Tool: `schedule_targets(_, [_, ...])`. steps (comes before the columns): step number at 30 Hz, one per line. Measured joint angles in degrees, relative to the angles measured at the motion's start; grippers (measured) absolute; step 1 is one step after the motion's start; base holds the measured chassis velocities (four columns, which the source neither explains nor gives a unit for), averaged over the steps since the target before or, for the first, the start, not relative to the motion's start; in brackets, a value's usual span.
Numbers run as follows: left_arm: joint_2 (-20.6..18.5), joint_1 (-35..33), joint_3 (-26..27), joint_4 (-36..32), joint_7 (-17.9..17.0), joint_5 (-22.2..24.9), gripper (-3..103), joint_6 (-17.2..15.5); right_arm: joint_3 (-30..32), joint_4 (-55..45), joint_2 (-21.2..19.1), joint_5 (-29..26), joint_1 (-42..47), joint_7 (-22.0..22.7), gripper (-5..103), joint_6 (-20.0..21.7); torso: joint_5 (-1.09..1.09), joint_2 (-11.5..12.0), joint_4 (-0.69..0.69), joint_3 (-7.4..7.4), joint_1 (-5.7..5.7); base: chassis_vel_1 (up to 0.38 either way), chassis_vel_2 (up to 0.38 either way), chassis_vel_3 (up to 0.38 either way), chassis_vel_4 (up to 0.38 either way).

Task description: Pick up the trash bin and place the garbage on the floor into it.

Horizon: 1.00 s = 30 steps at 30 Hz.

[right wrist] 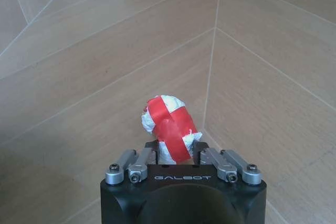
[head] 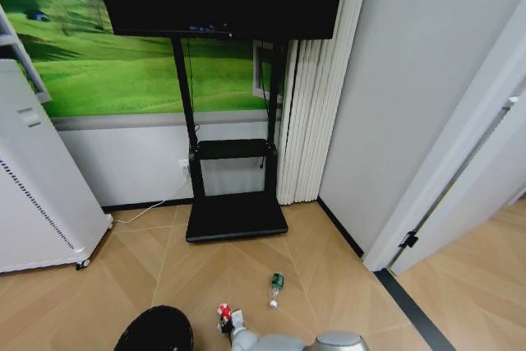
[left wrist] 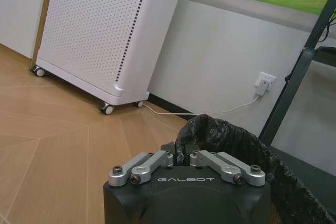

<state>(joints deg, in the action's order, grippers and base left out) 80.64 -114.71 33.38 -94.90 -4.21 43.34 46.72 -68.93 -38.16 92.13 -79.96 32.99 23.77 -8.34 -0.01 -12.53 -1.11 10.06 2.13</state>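
The trash bin, black and lined with a black bag, sits at the lower left of the head view. My left gripper is shut on the trash bin's rim. One piece of garbage, a red-and-white wad, stands between the fingers of my right gripper, which is closing on it above the wooden floor. In the head view that wad shows at the tip of my right arm, just right of the bin. A small clear bottle with a green label lies on the floor a little farther ahead and right.
A white perforated cabinet on wheels stands at the left. The black TV stand's base lies ahead against the wall. A wall socket with a white cable is near it. A door frame is at the right.
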Motion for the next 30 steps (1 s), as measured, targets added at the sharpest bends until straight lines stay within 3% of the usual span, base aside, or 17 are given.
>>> schedule_targets(5, [-1.72,-0.73,1.39,-2.04,-0.59,0.83,8,-0.68,0.65,-1.93,0.0,0.94,-1.13,2.05,20,-0.25,0.01,0.0,0.0,0.0,0.0,0.0,0.0,0.0,0.0])
schedule_targets(10, [-2.78,-1.38,2.96,-3.78,-1.89,1.34,8,-1.9,1.1,-3.83,0.0,2.9,-2.32,3.2,20,-1.2,0.0,0.0,0.01,0.0,0.0,0.0,0.0,0.0,0.0])
schedule_targets(17, [-7.72,-0.96,8.71,-6.73,-5.78,4.37,8,-5.07,1.36,-13.03,0.04,9.45,-7.26,4.71,20,-4.02,0.02,0.0,0.0,0.0,0.0,0.0,0.0,0.0,0.0])
schedule_targets(21, [-9.71,0.74,11.16,-8.36,-8.04,5.74,8,-8.01,1.27,-15.35,0.0,16.14,-10.22,5.04,20,-7.03,-0.01,0.0,0.0,0.0,0.0,0.0,0.0,0.0,0.0])
schedule_targets(24, [-12.26,3.24,12.37,-7.09,-9.37,7.51,8,-9.65,1.11,-17.55,-0.01,21.07,-12.16,4.15,20,-9.69,-0.01,0.0,-0.02,0.0,0.0,0.0,0.0,0.0,0.0])
schedule_targets(28, [-14.22,4.99,12.91,-5.77,-10.46,8.78,8,-10.62,0.58,-19.13,0.01,22.25,-13.96,2.52,20,-11.23,-0.01,0.0,-0.01,0.0,0.01,0.0,0.0,0.0,0.0])
schedule_targets(30, [-15.96,6.66,13.34,-4.74,-11.16,10.04,8,-11.43,-0.87,-19.22,0.01,23.81,-16.28,-0.96,20,-13.53,0.0,0.01,0.01,0.0,0.0,0.0,0.0,0.0,0.0])
